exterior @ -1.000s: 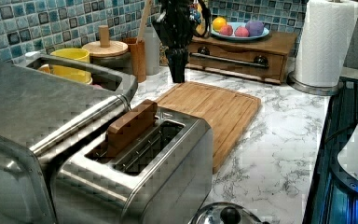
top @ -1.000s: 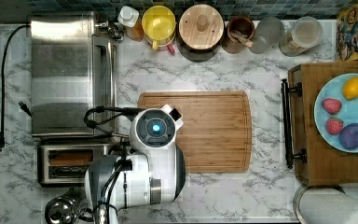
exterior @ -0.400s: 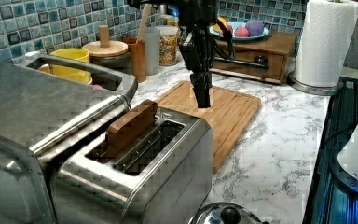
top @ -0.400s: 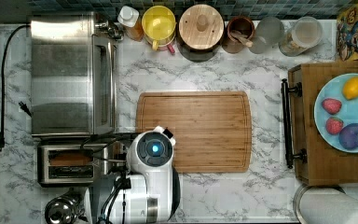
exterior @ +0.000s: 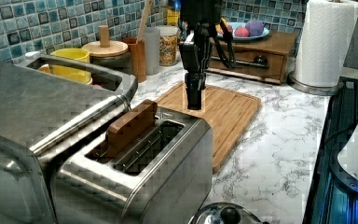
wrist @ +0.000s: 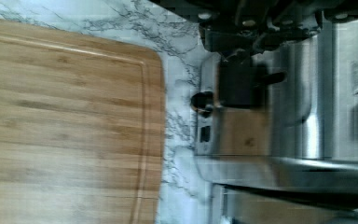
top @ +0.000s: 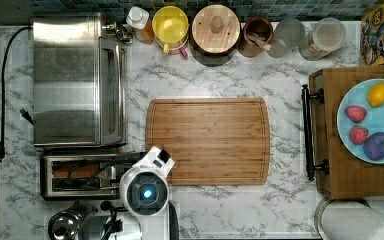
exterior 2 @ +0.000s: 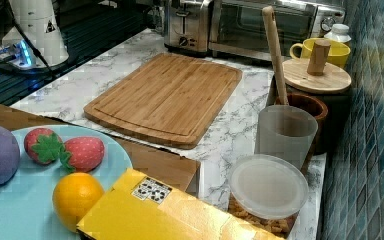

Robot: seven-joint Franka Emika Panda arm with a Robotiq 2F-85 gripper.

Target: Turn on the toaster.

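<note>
The toaster [top: 75, 175] is a small brushed-steel box at the top view's lower left, with a brown slice [exterior: 130, 126] standing in one of its two slots. In the left view the toaster [exterior: 144, 163] is in the foreground. My gripper [exterior: 195, 103] hangs vertically just beyond the toaster's far end, its tips at about the height of the toaster's top, fingers together with nothing between them. In the wrist view the dark fingers [wrist: 235, 84] sit over the toaster's end face [wrist: 261, 121], beside its lever [wrist: 272, 77] and round knob [wrist: 203, 101]. My arm [top: 145, 192] covers the toaster's end in the top view.
A large steel oven [top: 75, 80] stands right beside the toaster. A wooden cutting board [top: 210, 140] lies mid-counter. A shiny kettle [top: 65, 225] sits on the toaster's other side. Jars and a yellow mug [top: 170, 25] line the tiled wall. A wooden stand [top: 350, 165] holds a fruit plate.
My arm has travelled from over the cutting board's edge down the top view toward the toaster's end. In the left view the gripper came nearer and now hangs at the toaster.
</note>
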